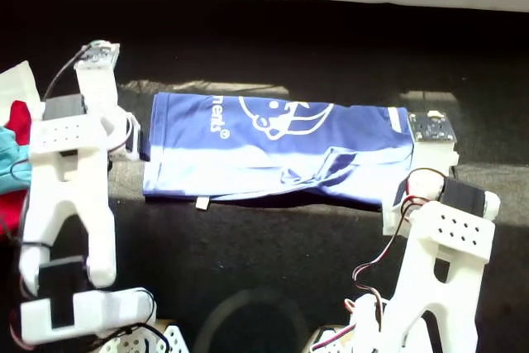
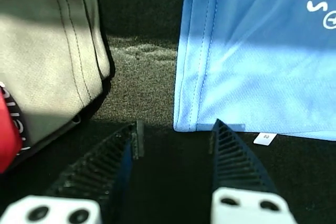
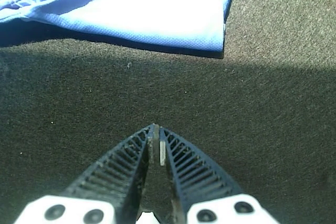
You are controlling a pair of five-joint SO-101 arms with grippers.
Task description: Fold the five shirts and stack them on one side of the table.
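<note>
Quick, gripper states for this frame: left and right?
Left gripper: open, holding nothing, beside the blue shirt corner.
Right gripper: closed, holding nothing, over bare table short of the shirt.

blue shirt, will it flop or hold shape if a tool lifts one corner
Likely floppy: the blue shirt lies flat with soft creases, so a lifted corner should drape. It looks thin and light; pushed, it would probably bunch on the fuzzy dark table rather than slide whole. Its fine knit may slip from a shallow pinch.
</note>
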